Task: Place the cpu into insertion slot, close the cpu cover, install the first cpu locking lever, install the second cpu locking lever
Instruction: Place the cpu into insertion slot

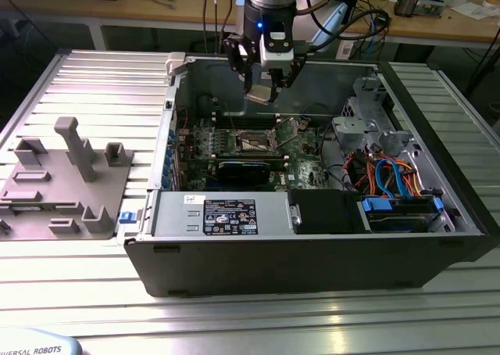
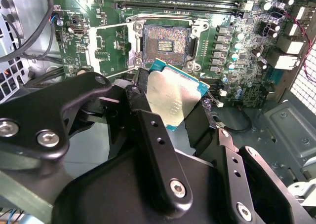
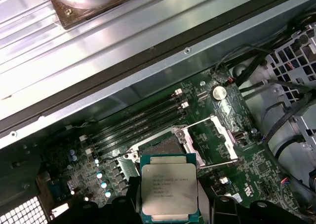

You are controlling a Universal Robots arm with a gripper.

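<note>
- The cpu point(image 2: 175, 95): small square chip, silver top, green rim. It is held in the air high above the green board point(image 1: 308, 158), roughly over the insertion slot point(image 2: 165, 45), not touching it.
- The gripper point(image 2: 173, 113): black fingers point(image 2: 143, 110) closed on the chip's two opp. edges.
- Insertion slot: bare, dark pin field showing, near the board's middle, beside the long memory slots point(image 3: 143, 125).
- The cpu cover point(image 3: 228, 137): swung up, open at one side of the slot.
- Step in hand, judged: placing the chip. Done well = chip flat, edges square w/ the socket rim, lowered straight, no sliding over pins, let go only once flush.
- The pc case point(image 1: 312, 253), open, on the worktop point(image 1: 101, 81): holds the board, a black card point(image 1: 246, 170), a grey box point(image 1: 219, 214) along its near wall, and blue and orange cables point(image 1: 391, 171) toward the exterior view's right.
- A grey fixture tray point(image 1: 55, 191) sits by the worktop's edge at the exterior view's left.
</note>
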